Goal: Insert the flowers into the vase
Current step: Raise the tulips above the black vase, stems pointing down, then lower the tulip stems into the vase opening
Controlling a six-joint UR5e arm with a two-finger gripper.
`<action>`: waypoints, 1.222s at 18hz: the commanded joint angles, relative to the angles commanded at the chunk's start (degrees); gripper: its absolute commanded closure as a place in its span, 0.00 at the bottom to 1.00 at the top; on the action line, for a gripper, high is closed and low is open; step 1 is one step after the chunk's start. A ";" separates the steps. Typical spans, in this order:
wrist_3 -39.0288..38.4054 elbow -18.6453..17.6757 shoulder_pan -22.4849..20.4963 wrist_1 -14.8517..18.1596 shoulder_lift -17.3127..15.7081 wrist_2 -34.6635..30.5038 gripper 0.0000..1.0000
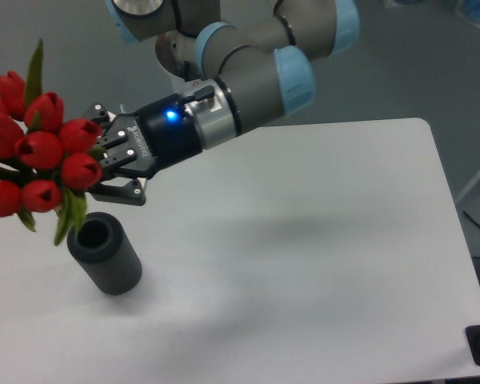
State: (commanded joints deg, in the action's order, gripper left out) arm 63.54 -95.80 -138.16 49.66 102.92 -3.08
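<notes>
White worktop (pixel 320 240) fills most of our view, with grey floor behind it. On it, toward the left, we see the vase (pixel 106 256), a dark grey tube leaning a little, its round mouth open and nothing inside. Up and to the left of the vase hang the flowers (pixel 34 152), red buds bunched together, one long leaf pointing up and another drooping down just above the vase rim. The stems run down from the buds, held by the gripper (pixel 104 164), which sits above and to the right of the vase. Its jaws are closed around the stems, though the buds hide the exact contact from us. Behind the gripper the arm (pixel 248 84) reaches back toward its base, well beyond the vase.

We judge the carrying step to be in hand: the bunch is held clear of the vase and not yet over its mouth. Next we would need the stem ends centred over the opening, then a slow descent before letting go.
</notes>
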 joint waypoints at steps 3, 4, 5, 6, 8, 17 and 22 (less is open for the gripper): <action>0.53 -0.53 0.00 -0.09 0.08 -0.09 1.00; 0.79 -0.53 0.00 -0.09 0.09 -0.09 1.00; 1.23 -0.97 0.09 -0.09 0.17 -0.17 1.00; 2.54 -1.58 0.09 -0.17 0.26 -0.17 1.00; 6.32 -3.07 0.09 -0.09 0.35 -0.26 1.00; 8.43 -5.45 -1.76 -0.35 0.17 -0.53 1.00; 10.55 -10.02 -1.41 -0.35 -0.96 -0.70 1.00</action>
State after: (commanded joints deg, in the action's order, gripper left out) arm 74.09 -105.81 -139.57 49.31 101.96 -3.78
